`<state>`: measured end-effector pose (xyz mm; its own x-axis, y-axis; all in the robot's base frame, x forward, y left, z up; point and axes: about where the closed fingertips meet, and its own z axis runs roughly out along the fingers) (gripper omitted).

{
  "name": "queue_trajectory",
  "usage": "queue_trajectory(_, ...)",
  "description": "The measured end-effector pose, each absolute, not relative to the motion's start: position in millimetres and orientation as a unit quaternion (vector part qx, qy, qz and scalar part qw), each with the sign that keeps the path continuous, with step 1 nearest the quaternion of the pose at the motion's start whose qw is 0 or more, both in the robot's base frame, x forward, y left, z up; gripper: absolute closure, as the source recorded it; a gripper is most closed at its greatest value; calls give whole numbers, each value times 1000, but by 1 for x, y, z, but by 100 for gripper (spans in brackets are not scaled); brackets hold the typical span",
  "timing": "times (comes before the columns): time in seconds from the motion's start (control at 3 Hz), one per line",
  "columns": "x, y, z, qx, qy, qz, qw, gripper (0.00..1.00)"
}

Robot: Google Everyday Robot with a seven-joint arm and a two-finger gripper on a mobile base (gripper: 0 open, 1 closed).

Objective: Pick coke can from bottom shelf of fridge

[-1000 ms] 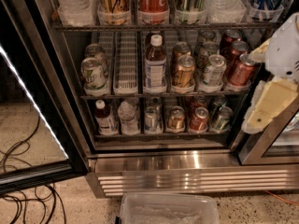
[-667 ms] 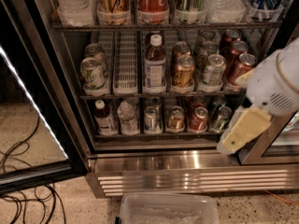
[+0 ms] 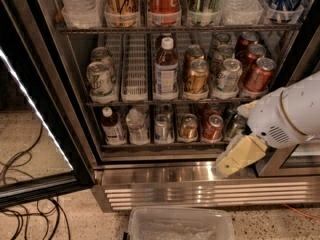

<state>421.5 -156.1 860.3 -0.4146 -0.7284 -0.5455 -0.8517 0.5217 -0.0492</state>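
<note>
Camera view: the gripper, on a white arm, hangs low at the right before the steel base of the fridge; whether it is wide or narrow cannot be told. Just left and farther in, the coke can stands upright on the bottom shelf, right of a gold-brown can. A clear bin lies nearest.

No readable text (not even on cans).

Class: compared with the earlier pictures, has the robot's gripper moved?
Yes. The gripper has dropped down and left, from about the height of the middle shelf to the steel base, lower right of the coke can.
</note>
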Motion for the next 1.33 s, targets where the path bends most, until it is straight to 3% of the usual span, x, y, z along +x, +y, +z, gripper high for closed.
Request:
queue_trajectory(0.67,432,-148,836,-451,840,131,273,0)
queue_trajectory(1.33,398,-92,707,-311,880,238,270,0)
